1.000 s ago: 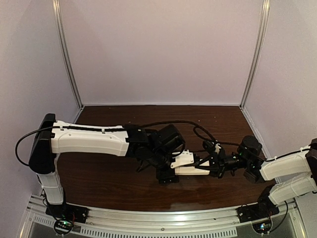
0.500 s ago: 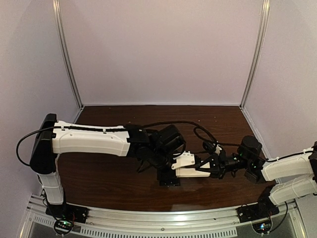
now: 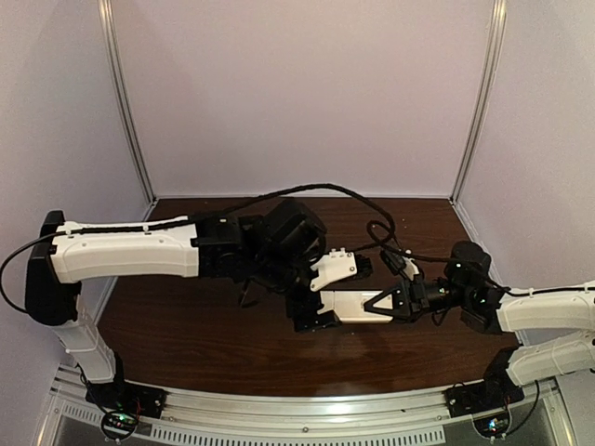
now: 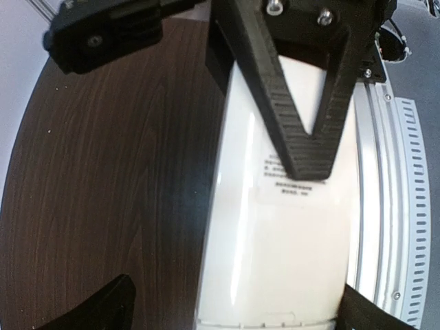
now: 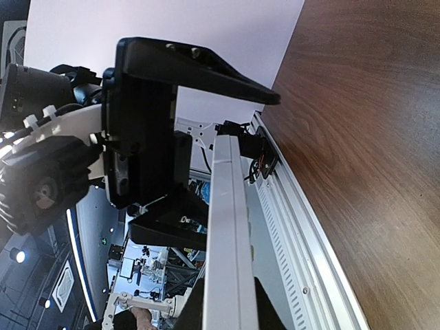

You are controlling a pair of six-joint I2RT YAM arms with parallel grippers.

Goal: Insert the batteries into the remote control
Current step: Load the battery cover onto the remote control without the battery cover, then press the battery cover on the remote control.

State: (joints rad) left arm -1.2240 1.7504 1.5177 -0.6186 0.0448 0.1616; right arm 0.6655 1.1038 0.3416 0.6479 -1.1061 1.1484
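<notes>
Top external | one remote control [image 3: 349, 307] | two tools: right tool [image 3: 374, 304] clamps it, left tool [image 3: 312, 319] spread wide

The remote control [image 4: 275, 254] is smooth white plastic with a soft gloss, streaked by light, and a small printed label [image 4: 289, 180] lies flat on its back. Pressed on the remote, the finger [image 4: 285, 130] of the right claw [image 3: 376, 303] is matt black plastic with finely ribbed edges. Beneath the remote, the table [image 3: 204, 339] is dark wood grain, polished and reflective. On the remote's near side, the rail [image 3: 307, 410] is bright ribbed metal.
</notes>
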